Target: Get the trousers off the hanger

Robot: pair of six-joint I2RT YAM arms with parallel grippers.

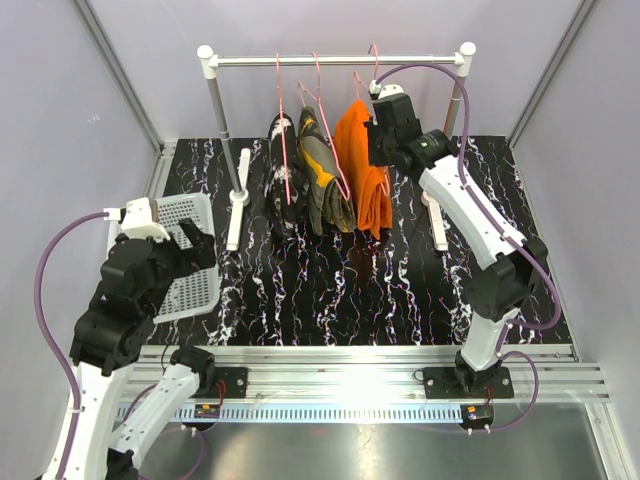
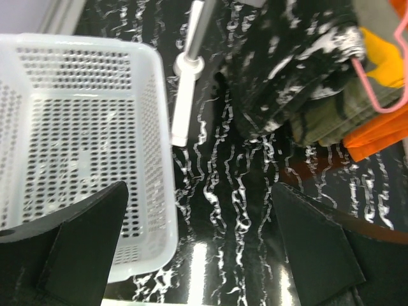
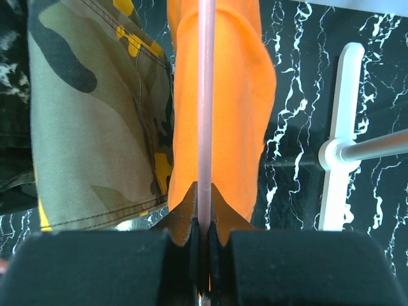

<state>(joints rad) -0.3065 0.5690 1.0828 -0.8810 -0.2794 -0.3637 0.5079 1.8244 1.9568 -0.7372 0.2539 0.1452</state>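
Right wrist view: right gripper (image 3: 204, 220) clamped on the orange trousers' (image 3: 236, 95) pink hanger (image 3: 205, 95); next, probably, lift it off the rail (image 1: 335, 60).

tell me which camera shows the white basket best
Left wrist: the white basket fills the left half, its perforated floor and walls plain to see. The top external view shows the basket too, but the left arm covers part of it. The right wrist view does not show it.

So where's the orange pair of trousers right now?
In the top view, the orange trousers hang rightmost of three pairs on the rail, beside the camouflage trousers; the right gripper is shut on their pink hanger.
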